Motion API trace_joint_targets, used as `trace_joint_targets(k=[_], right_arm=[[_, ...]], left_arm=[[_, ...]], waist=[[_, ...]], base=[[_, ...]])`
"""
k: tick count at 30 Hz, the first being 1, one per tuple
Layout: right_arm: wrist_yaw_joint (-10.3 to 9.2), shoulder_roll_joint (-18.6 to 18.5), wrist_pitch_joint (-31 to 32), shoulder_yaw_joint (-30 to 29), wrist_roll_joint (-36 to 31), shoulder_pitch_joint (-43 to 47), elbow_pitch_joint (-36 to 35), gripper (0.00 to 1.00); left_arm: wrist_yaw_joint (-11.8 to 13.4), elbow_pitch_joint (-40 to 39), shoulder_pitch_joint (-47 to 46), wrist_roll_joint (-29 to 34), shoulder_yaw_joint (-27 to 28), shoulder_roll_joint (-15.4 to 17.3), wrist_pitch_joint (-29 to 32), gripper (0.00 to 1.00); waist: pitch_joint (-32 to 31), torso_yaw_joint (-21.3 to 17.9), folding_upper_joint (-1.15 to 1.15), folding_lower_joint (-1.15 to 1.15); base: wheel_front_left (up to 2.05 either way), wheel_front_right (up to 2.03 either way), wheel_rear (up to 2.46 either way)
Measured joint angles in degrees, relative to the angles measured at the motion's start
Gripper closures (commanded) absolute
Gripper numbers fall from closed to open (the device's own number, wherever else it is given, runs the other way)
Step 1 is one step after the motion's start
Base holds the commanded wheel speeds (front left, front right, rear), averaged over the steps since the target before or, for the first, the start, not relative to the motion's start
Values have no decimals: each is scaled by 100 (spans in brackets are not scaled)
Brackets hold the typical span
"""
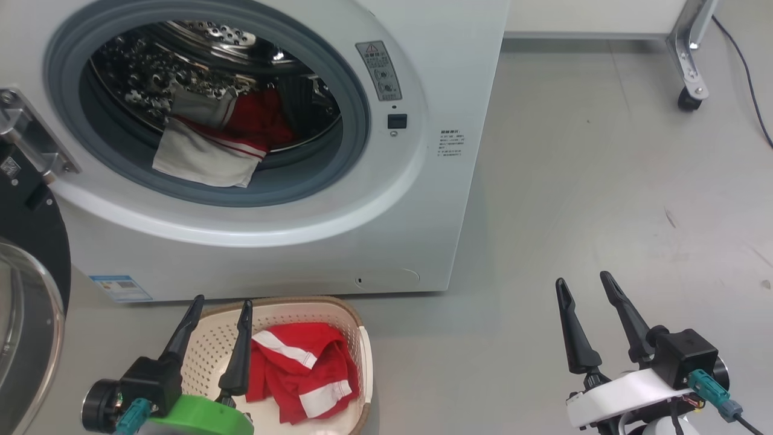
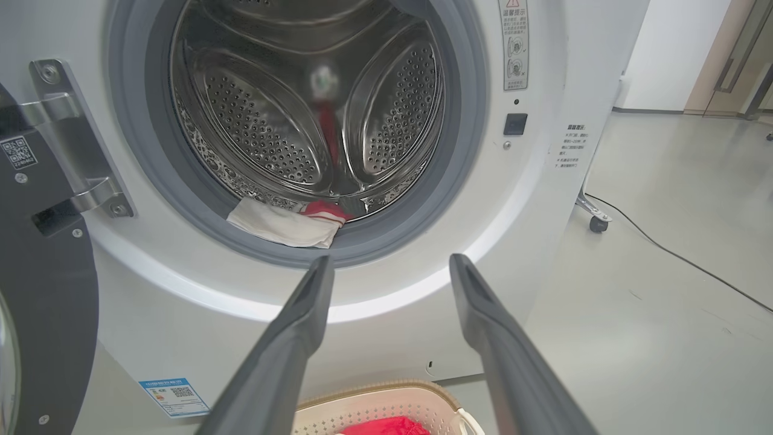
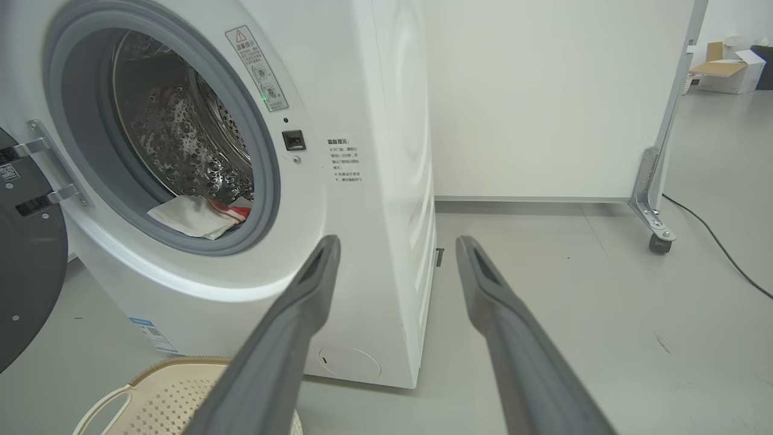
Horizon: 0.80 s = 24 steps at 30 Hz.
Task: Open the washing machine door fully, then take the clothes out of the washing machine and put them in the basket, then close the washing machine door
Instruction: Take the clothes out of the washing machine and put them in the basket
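Observation:
The white washing machine (image 1: 338,241) stands with its black round door (image 1: 27,254) swung wide to the left. Red and white clothes (image 1: 217,142) lie at the drum's mouth, one white part draped over the grey rubber ring; these clothes (image 2: 288,222) lie ahead of the left fingers. Another red garment (image 1: 305,368) lies in the cream basket (image 1: 353,320) on the floor before the machine. My left gripper (image 1: 222,302) hangs open and empty over the basket's left side. My right gripper (image 1: 584,283) stands open and empty over the floor at the lower right.
A white panel on a metal foot with a caster (image 1: 688,96) stands at the back right, with a black cable (image 1: 749,78) trailing over the grey floor. A cardboard box (image 3: 724,72) sits far behind it.

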Motion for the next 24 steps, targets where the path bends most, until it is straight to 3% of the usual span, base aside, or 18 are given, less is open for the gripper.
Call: trace_joint_targets(k=[6, 12, 24], right_arm=[[1, 7, 0, 105, -1, -34, -62, 0], [19, 22, 0, 232, -1, -204, -94, 0], [48, 70, 0, 506, 29, -694, -135, 0]], left_arm=[[1, -101, -28, 100, 103, 67, 0, 0], [4, -181, -335, 266, 233, 424, 19, 0], [103, 5, -1958, 737, 393, 1136, 1102, 0]], waist=[[330, -70, 0, 0], [712, -224, 0, 0], [1474, -768, 0, 0]], base=[[0, 0, 0], [0, 0, 0], [0, 0, 0]])
